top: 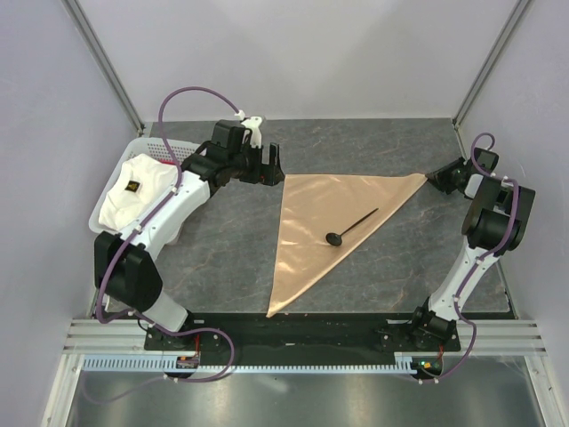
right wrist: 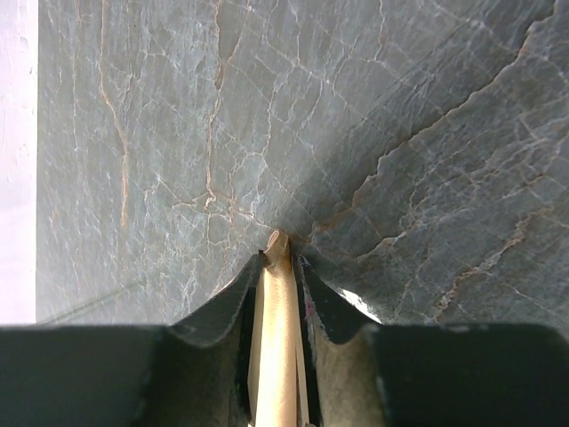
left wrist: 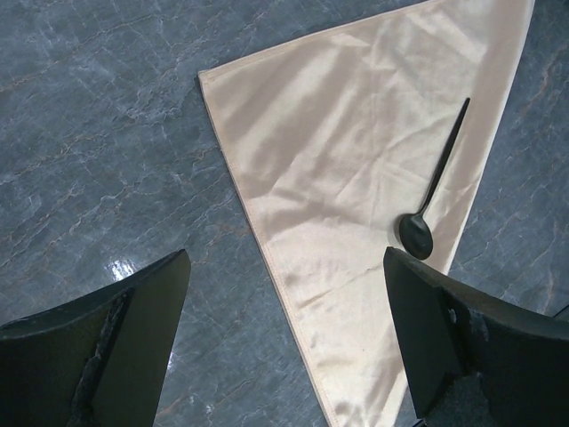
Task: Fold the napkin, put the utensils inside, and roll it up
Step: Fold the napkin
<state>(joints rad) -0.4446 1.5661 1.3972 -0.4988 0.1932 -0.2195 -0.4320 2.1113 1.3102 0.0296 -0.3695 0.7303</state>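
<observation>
my right gripper (right wrist: 280,245) was clenched on the right corner of the napkin (top: 324,213), which lay folded in a triangle on the table (top: 222,258). the spoon (top: 354,225) rested on it. my left gripper (left wrist: 286,262) hung spread wide by its far left corner.

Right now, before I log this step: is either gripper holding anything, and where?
The right gripper pinches the napkin by its far-right corner; the left gripper is open, holding nothing.

The peach-tan napkin (top: 311,213) lies flat on the tabletop (top: 222,258), folded into a triangle. The small black spoon (top: 354,224) rests on it, parallel to its long edge.
</observation>
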